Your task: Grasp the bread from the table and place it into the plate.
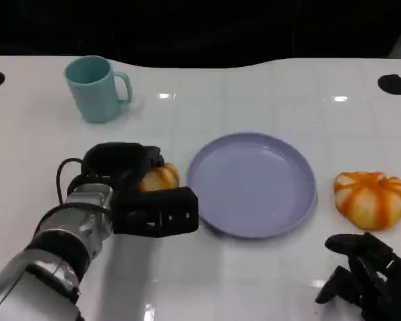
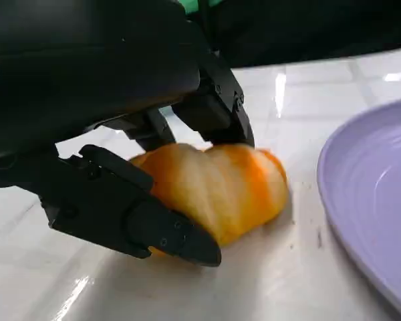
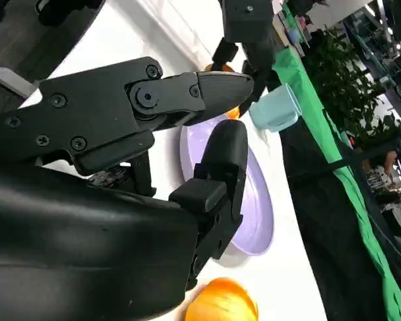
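White table (image 1: 254, 281) carries two breads, one plate (image 1: 252, 184), one mug (image 1: 93, 88); left hand (image 1: 144, 197) grips one bread (image 1: 159, 178), right hand (image 1: 367, 277) lies empty, fingers apart, near the second bread (image 1: 371, 198).

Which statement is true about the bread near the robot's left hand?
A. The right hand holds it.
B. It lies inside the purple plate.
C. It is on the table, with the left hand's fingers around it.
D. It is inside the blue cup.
C: the left hand has fingers on both sides of the bread, which sits on the table beside the empty plate.
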